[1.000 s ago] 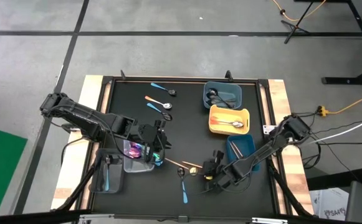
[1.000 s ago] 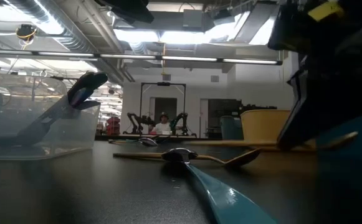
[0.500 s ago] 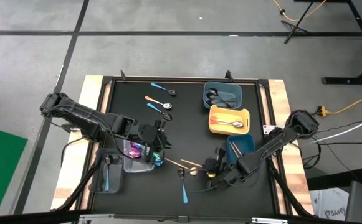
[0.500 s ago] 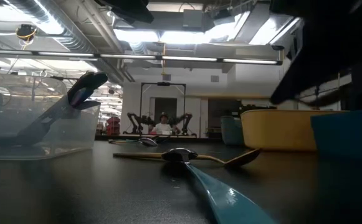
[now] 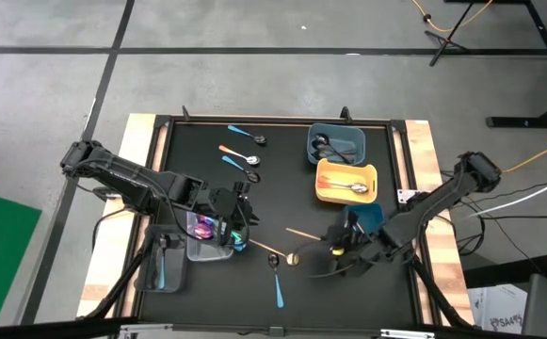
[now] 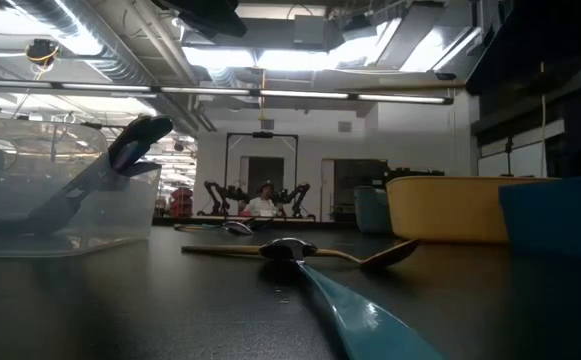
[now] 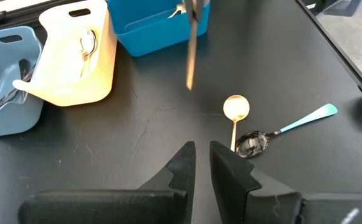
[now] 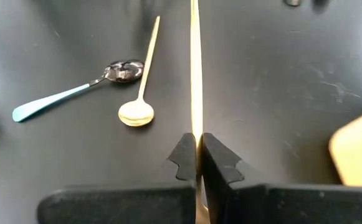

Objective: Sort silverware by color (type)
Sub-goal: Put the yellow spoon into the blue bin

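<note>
My right tool [image 8: 197,152] is clamped shut on a gold spoon [image 8: 196,74], pinching the thin handle so the rest sticks straight out ahead of the fingers. I hold it by one end because the handle is too slim to grab anywhere but edge-on, and lifting it clear of the surface [image 5: 282,169] lets me carry it over the other spoons without dragging them. In the high view this tool [image 5: 341,247] hangs just beside the bright blue tray [image 5: 372,218], with the yellow tray [image 5: 346,195] a little farther on; the yellow one already holds a spoon, and I judge the gold one belongs in the blue tray.

Beneath me a second gold spoon [image 8: 138,99] lies flat, its handle crossing near the bowl of a dark spoon with a teal handle [image 8: 62,96]. Those two are not yet sorted, and neither are the small teal and orange spoons [image 5: 237,151] at the far side.

My left tool [image 7: 202,165] waits near the clear tray [image 5: 207,247], its fingers nearly together with a narrow gap and nothing between them. The clear tray holds a purple spoon [image 5: 201,226], and the grey-blue tray [image 5: 337,137] holds dark ones, so each finish has its own tray.
</note>
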